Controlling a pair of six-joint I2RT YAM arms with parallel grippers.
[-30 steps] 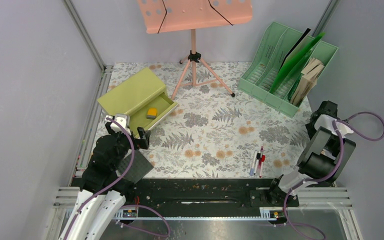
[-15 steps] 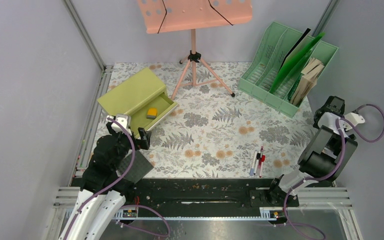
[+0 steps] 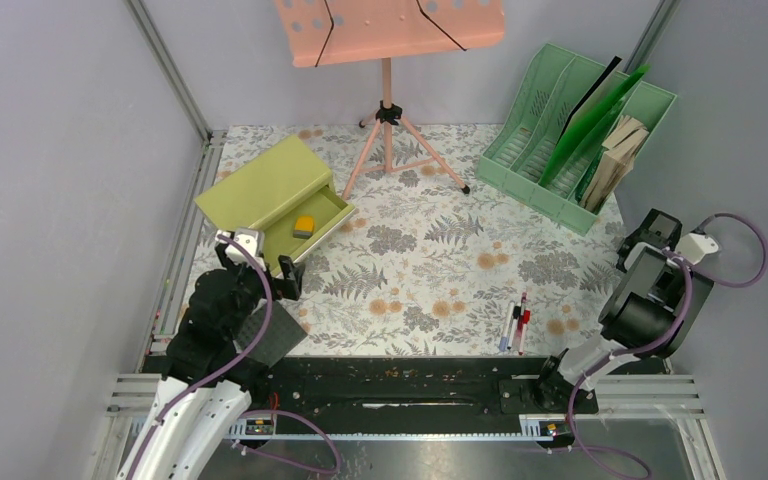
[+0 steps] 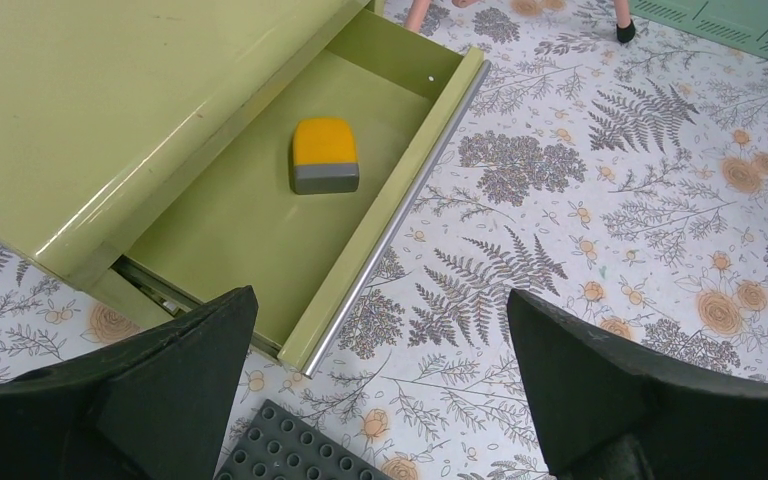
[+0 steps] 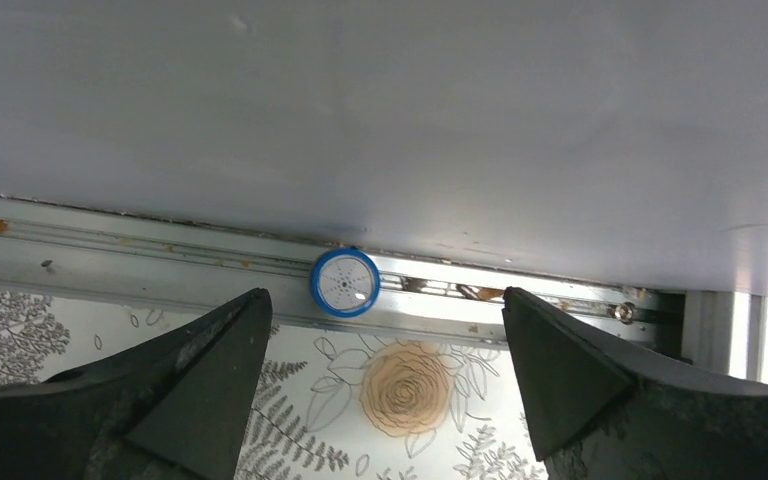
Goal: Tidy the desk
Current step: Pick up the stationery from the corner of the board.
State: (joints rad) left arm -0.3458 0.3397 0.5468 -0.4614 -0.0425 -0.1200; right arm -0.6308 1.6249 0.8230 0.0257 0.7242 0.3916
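The desk is a whitish top printed with ferns and orange flowers. My left gripper is open and empty. It hovers just in front of the open drawer of the olive-yellow cabinet, and in the left wrist view the open drawer is in sight ahead of the jaws. A yellow and grey eraser lies in the drawer. My right gripper is open and empty at the desk's right edge, facing the wall. Between its jaws are a printed rose and the metal rail.
Pens lie near the front edge. A grey studded plate lies under my left arm. A green file rack stands back right. A pink music stand on a tripod stands at the back. A blue-rimmed round cap sits on the rail.
My right wrist swung out toward the right wall and then came back a little. My left arm shifted very slightly; its gripper stays open by the drawer.
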